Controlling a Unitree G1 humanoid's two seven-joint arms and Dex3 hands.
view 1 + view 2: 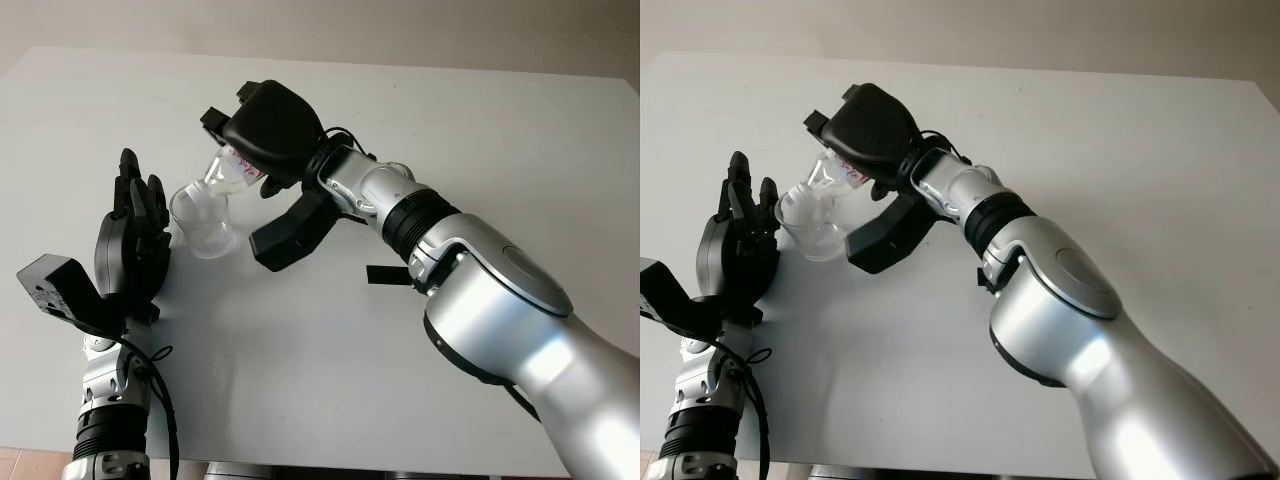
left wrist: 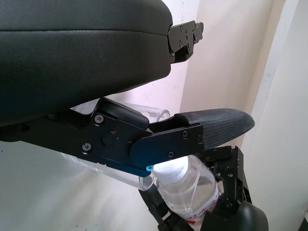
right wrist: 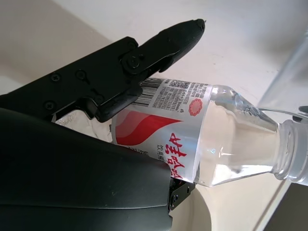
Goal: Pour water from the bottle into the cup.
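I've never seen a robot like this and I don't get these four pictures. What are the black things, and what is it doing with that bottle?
It is a robot shaped like a person, with silver arms and black three-fingered hands. Two pictures come from cameras in its head, looking down at a white table. The other two come from small cameras on its wrists, very close to the hands.

The right hand grips a clear plastic water bottle with a red and white label. The bottle is tipped over, its neck pointing down at the rim of a clear cup that stands on the table. The water has run towards the neck, so it looks like pouring.

The left hand is beside the cup, fingers spread open.
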